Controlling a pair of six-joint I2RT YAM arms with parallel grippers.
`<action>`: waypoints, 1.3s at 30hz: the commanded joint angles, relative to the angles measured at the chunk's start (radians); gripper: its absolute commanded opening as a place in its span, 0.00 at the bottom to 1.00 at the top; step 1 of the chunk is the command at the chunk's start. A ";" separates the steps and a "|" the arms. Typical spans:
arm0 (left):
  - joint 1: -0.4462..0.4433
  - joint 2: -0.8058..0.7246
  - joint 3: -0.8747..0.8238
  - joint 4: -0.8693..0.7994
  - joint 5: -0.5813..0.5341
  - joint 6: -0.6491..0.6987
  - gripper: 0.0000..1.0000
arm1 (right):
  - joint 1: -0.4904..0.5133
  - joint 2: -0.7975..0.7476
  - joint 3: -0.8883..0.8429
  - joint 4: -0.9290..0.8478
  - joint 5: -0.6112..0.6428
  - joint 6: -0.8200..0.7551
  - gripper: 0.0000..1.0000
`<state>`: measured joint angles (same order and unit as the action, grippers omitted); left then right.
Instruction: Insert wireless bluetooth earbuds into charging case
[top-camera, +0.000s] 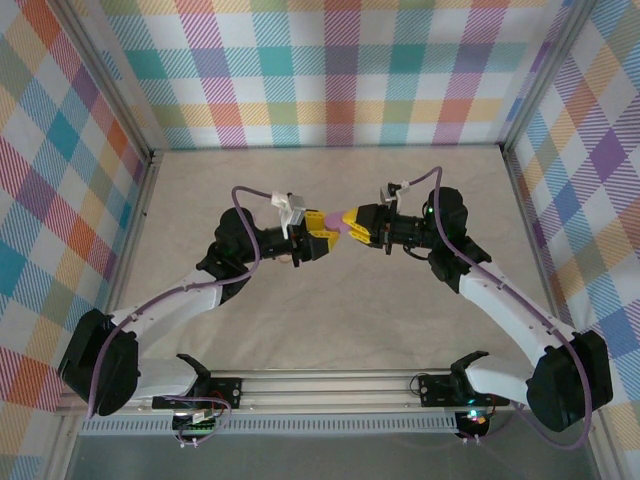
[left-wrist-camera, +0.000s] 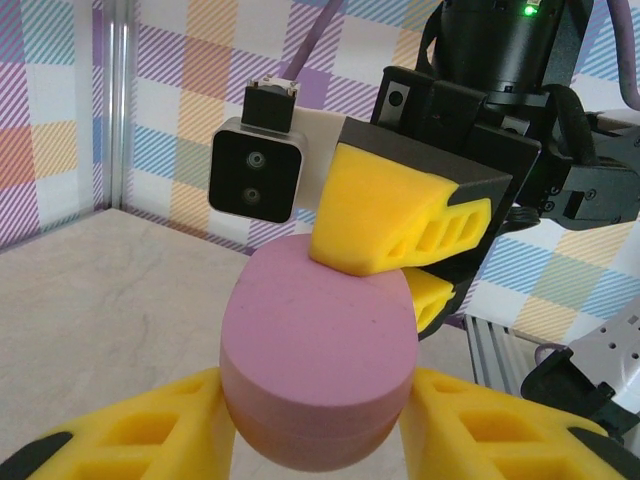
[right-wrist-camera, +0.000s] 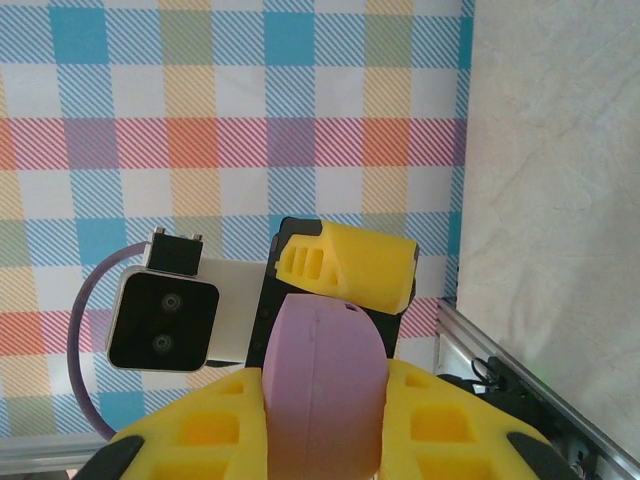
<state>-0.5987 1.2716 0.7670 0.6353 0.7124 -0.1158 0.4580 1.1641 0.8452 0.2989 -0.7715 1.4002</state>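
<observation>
Case (left-wrist-camera: 318, 330): aloft, closed.
Left tool (left-wrist-camera: 318, 405): pinching case.
Right tool (right-wrist-camera: 325, 400): pinching case.
Risk: uneven pull; case slips, drops to desk (top-camera: 330, 330).

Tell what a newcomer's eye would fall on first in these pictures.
A pink case hangs in mid-air over the table, gripped at once by the left fingers and the right fingers, all bright yellow. Plaid walls ring the scene.

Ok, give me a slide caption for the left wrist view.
Left gripper and right gripper pinch the purple charging case from opposite ends above the table.
</observation>
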 joint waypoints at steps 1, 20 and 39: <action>-0.005 0.013 0.047 0.042 0.039 0.007 0.45 | 0.021 -0.001 -0.008 0.045 -0.031 0.017 0.06; -0.006 0.000 0.051 -0.038 0.028 0.054 0.14 | 0.019 -0.006 0.042 -0.100 -0.045 -0.110 0.43; 0.014 -0.198 0.051 -0.499 0.055 0.219 0.00 | 0.132 -0.139 0.313 -0.848 0.269 -1.434 0.63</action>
<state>-0.5926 1.0908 0.7883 0.2089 0.7292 0.0769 0.5468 0.9966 1.1297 -0.4400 -0.5713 0.2165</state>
